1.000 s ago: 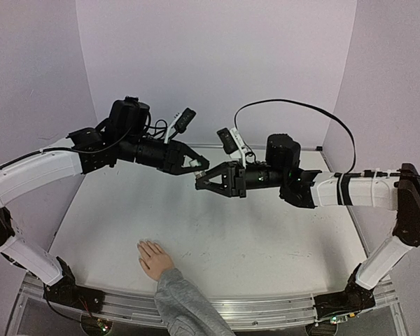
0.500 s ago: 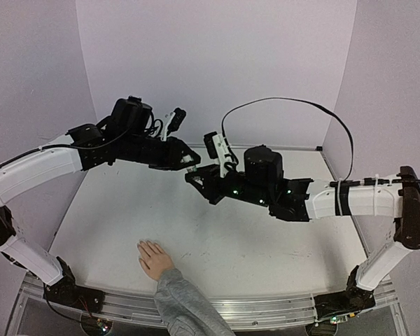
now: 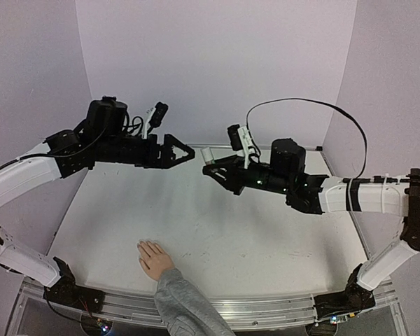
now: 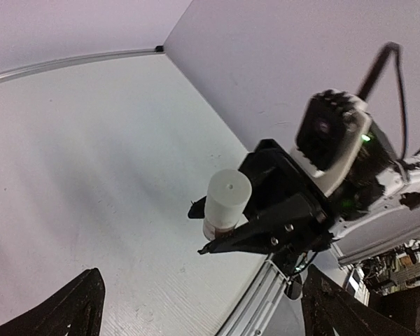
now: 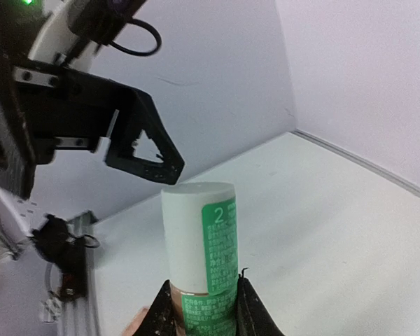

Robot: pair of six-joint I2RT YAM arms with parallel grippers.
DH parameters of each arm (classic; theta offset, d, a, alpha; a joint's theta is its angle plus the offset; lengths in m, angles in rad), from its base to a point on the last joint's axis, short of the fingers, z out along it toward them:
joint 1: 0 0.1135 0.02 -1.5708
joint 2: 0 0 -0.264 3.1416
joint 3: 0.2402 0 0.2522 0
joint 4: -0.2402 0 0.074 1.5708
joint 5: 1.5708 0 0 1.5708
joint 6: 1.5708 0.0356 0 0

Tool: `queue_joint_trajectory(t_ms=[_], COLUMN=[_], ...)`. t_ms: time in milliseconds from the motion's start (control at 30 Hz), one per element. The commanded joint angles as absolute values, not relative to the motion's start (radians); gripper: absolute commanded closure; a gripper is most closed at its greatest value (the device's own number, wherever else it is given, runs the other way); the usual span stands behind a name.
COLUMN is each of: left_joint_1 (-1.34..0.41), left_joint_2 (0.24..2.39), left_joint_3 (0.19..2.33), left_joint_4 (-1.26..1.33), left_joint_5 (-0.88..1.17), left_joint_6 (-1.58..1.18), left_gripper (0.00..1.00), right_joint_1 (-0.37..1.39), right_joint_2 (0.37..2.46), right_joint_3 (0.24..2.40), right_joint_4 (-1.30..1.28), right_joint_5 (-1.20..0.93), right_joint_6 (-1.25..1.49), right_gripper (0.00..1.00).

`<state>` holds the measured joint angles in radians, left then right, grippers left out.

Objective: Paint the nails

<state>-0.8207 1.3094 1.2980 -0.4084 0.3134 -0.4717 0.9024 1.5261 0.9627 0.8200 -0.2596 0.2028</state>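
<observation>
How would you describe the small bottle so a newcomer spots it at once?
Above the white table, the open left gripper faces the right gripper, which pinches the bottle. It is the only thing held aloft: white cap, green label marked 2.

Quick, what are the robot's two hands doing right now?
Left gripper: open, holding nothing.
Right gripper: shut on the bottle.
</observation>
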Motion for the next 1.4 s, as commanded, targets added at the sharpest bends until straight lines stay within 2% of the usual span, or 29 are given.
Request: queue_joint_trajectory(t_ms=[0, 133, 233, 633, 967, 1067, 1133, 1300, 1367], left_joint_1=[-0.787, -0.79, -0.8, -0.846, -0.853, -0.853, -0.853, -0.853, -0.853], left_joint_2=[1.232, 1.28, 1.316, 1.369, 1.395, 1.395, 1.39, 1.371, 1.367], left_joint_3=[1.251, 1.29, 1.317, 1.36, 1.367, 1.358, 1.342, 1.302, 1.296], left_joint_4=[-0.183, -0.126, -0.099, -0.071, -0.071, -0.072, -0.072, -0.083, -0.1], left_joint_5=[0.542, 0.738, 0.839, 0.892, 0.847, 0.833, 0.811, 0.729, 0.667], left_joint_6=[-0.455, -0.453, -0.46, -0.443, -0.435, -0.43, -0.425, -0.403, -0.399], left_gripper=[0.0, 0.04, 0.19, 0.32, 0.66, 0.8, 0.87, 0.98, 1.0], right_joint_1=[0.839, 0.839, 0.84, 0.845, 0.844, 0.844, 0.845, 0.845, 0.85], right_joint_2=[1.474, 1.528, 1.569, 1.628, 1.639, 1.613, 1.574, 1.481, 1.45], right_joint_3=[0.911, 0.903, 0.903, 0.938, 0.936, 0.934, 0.94, 0.946, 0.952], right_joint_4=[1.161, 1.434, 1.602, 1.626, 1.611, 1.501, 1.339, 1.065, 0.973], right_joint_5=[-0.806, -0.981, -1.008, -1.002, -0.965, -0.892, -0.788, -0.464, -0.282], right_joint_6=[0.41, 0.623, 0.76, 0.783, 0.769, 0.689, 0.582, 0.429, 0.39], right_gripper=[1.0, 1.0, 1.0, 1.0, 1.0, 1.0, 1.0, 1.0, 1.0])
